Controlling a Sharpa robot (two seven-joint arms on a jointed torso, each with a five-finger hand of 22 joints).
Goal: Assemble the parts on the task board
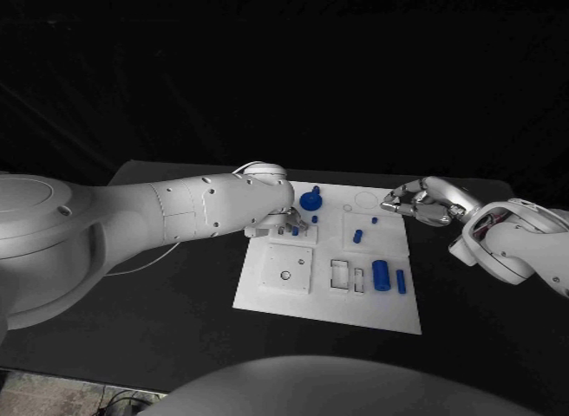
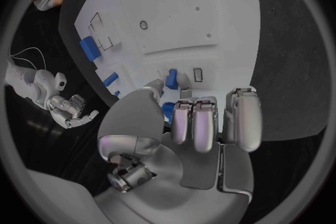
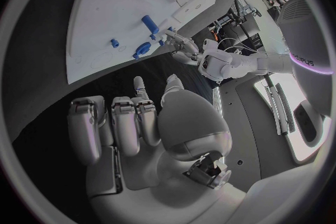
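The black counter (image 1: 172, 286) carries the white task board (image 1: 337, 299) at its middle, dark room behind. The left hand (image 1: 282, 221) pinches a small blue part (image 2: 171, 78) over the board's far-left area. The right hand (image 1: 416, 204) hovers empty, fingers loosely curled, at the board's far-right corner.

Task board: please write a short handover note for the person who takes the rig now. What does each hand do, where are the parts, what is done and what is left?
Left hand: over the task board, fingertips at a small blue part; whether it grips it, I cannot tell.
Right hand: at the board's far right corner, fingers curled, holding nothing.
Parts: blue knob standing at the far edge; large cylinder and small bar lying near the slots.
Left: most parts still loose.
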